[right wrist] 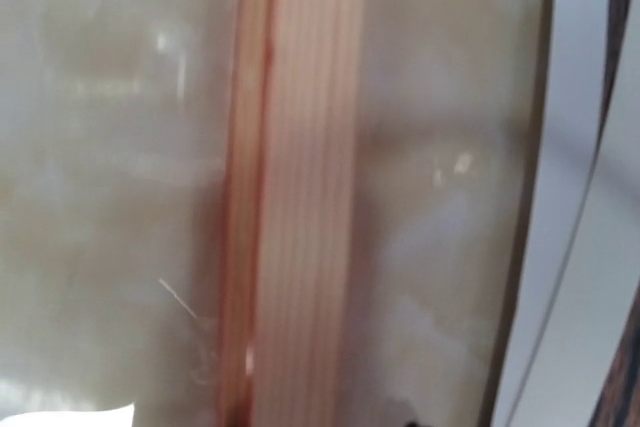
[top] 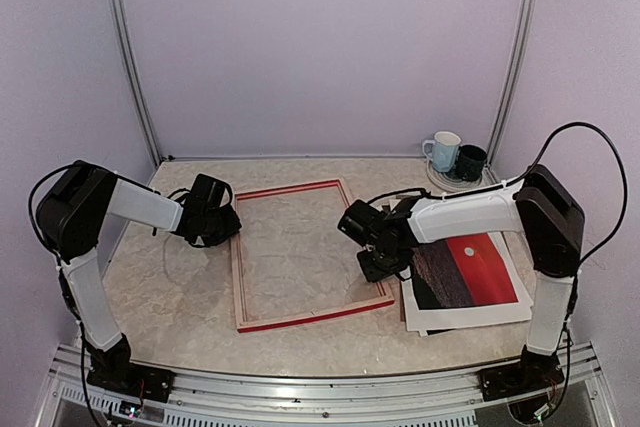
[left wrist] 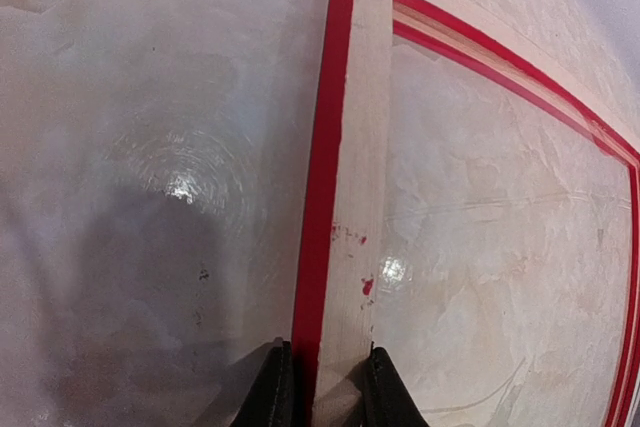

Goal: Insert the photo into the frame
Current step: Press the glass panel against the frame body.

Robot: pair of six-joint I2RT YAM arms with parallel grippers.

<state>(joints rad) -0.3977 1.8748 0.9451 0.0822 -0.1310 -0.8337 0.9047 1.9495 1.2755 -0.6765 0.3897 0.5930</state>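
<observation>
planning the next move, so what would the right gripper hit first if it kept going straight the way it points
Probably the frame: its pale wood rail fills the middle of the wrist view, blurred and seemingly close under the right gripper. Whether they touch is unclear.

Pale lilac walls enclose a beige marbled worktop. Metal posts rise at its far corners, and a metal rail lines its near edge.

From here the right pincer hides the frame rail beneath it. Its own camera shows only blurred wood, so its grip can't be made out. The photo has its far edge covered.
</observation>
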